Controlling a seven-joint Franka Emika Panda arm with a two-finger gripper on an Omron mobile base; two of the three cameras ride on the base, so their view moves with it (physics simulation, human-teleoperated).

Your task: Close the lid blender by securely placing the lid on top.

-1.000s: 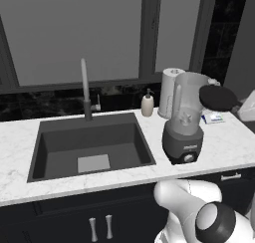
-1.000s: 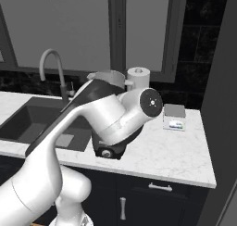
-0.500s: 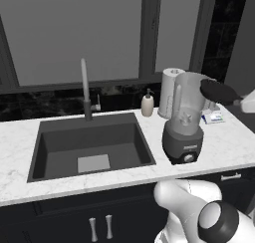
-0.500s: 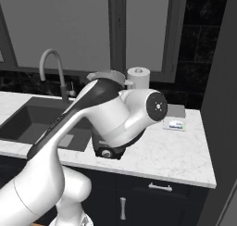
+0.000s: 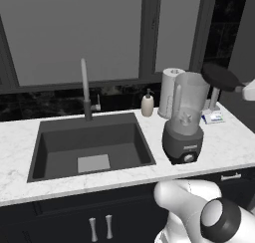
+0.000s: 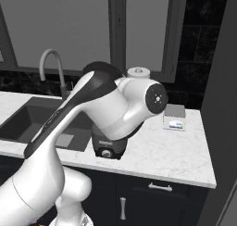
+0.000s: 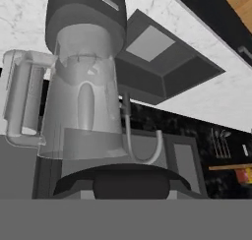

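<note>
1 lid [image 5: 220,76], black disc, had risen over the last second to rim height, just right of the blender [image 5: 184,118] jar; not yet over its mouth. Jaws' opening could not be told; lid apparently carried.

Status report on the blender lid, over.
Gripper carrying the lid, tilted, up beside the blender rim. Jar open, lid not seated. Paper towel roll close behind the jar.

No lettering is sharp enough to read.
</note>
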